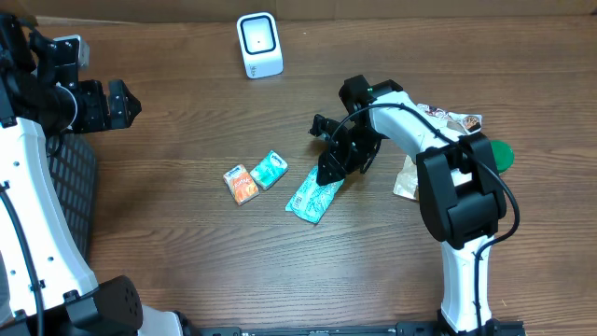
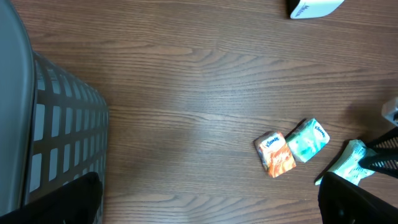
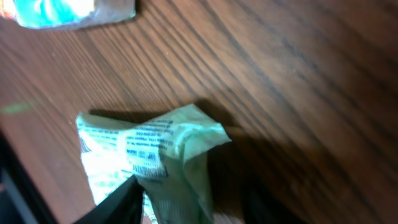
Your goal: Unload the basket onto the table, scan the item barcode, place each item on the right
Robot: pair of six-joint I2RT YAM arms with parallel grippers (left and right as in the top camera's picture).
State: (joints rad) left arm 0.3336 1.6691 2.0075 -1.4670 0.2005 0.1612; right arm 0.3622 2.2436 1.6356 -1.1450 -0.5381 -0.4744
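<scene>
Wood table (image 1: 187, 112), scanner (image 1: 258, 44) at rear: your R gripper (image 1: 328, 173) straddles one end of the green packet (image 1: 312, 198) mid-table, can't tell if clamped; your L gripper (image 1: 126, 101) gapes wide near the basket (image 1: 70, 182).

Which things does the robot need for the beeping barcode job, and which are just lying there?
For the job now:
green packet
right hand, at the packet
white scanner

Just lying about:
orange tissue pack
teal tissue pack
snack wrappers
basket
</scene>
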